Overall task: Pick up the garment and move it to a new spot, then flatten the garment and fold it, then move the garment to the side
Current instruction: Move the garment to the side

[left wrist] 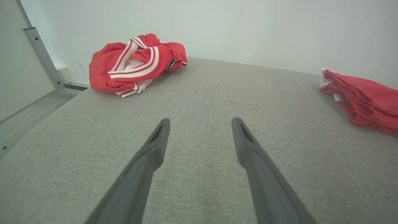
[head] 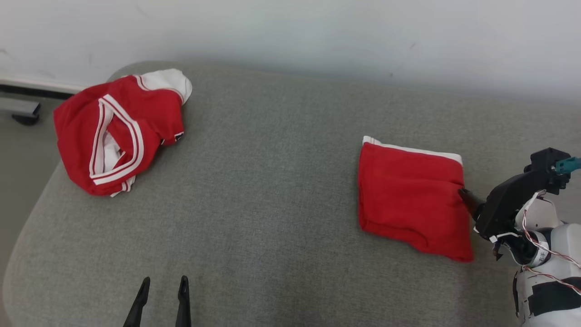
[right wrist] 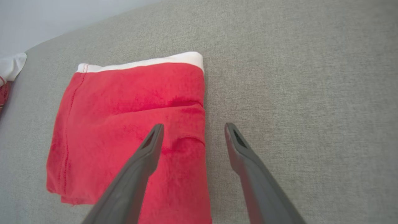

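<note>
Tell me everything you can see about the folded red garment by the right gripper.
The folded red cloth garment is a rough rectangle with a white band along its far edge, soft and slightly creased. It lies flat on the grey fabric surface. The open right gripper straddles its right edge; contact is unclear.
</note>
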